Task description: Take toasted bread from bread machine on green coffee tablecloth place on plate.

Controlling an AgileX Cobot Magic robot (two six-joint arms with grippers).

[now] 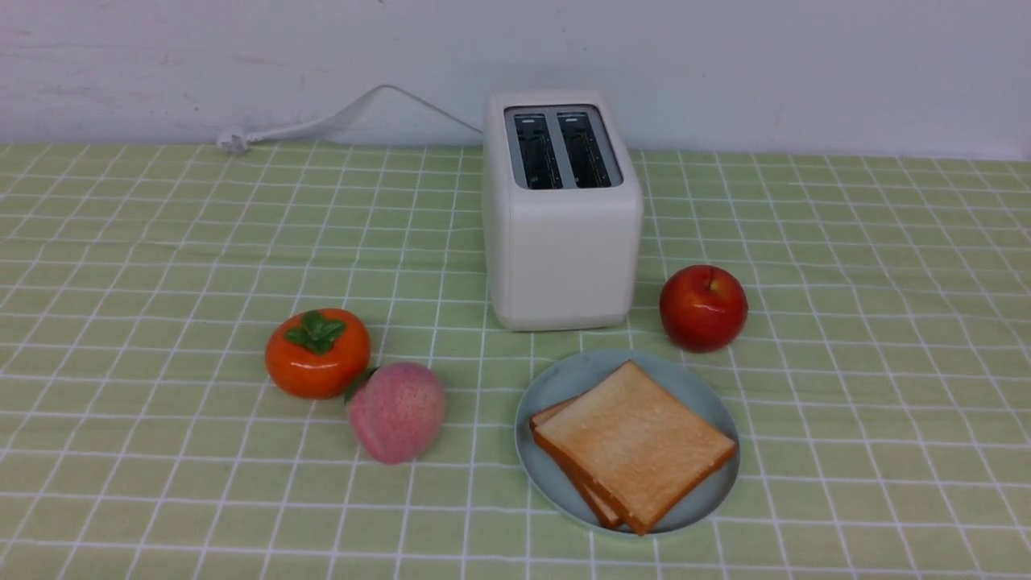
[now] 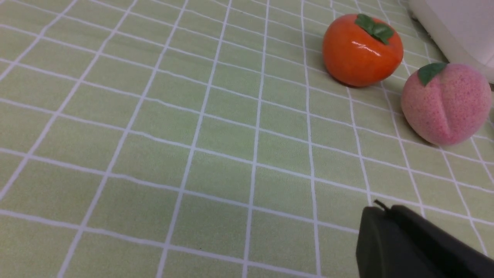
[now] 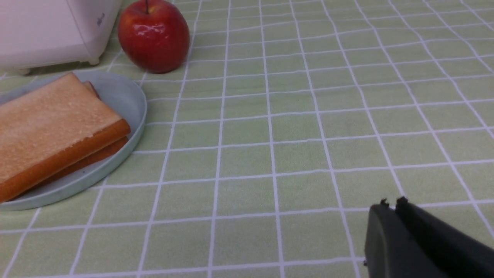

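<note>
Two slices of toasted bread [image 1: 635,445] lie stacked on the pale blue-green plate [image 1: 564,385], just in front of the white bread machine [image 1: 561,234]. Both dark slots of the bread machine are empty. All of it rests on the green coffee tablecloth [image 1: 161,242]. The toasted bread [image 3: 50,127] and plate [image 3: 127,104] also show in the right wrist view. My left gripper [image 2: 382,210] hovers low over bare cloth, shut and empty. My right gripper [image 3: 390,204] is shut with nothing in it, over cloth to the right of the plate. Neither arm appears in the front view.
A red apple [image 1: 703,307] stands right of the bread machine. An orange persimmon [image 1: 317,353] and a pink peach [image 1: 396,412] sit left of the plate. A white power cord [image 1: 322,121] trails to the back left by the wall.
</note>
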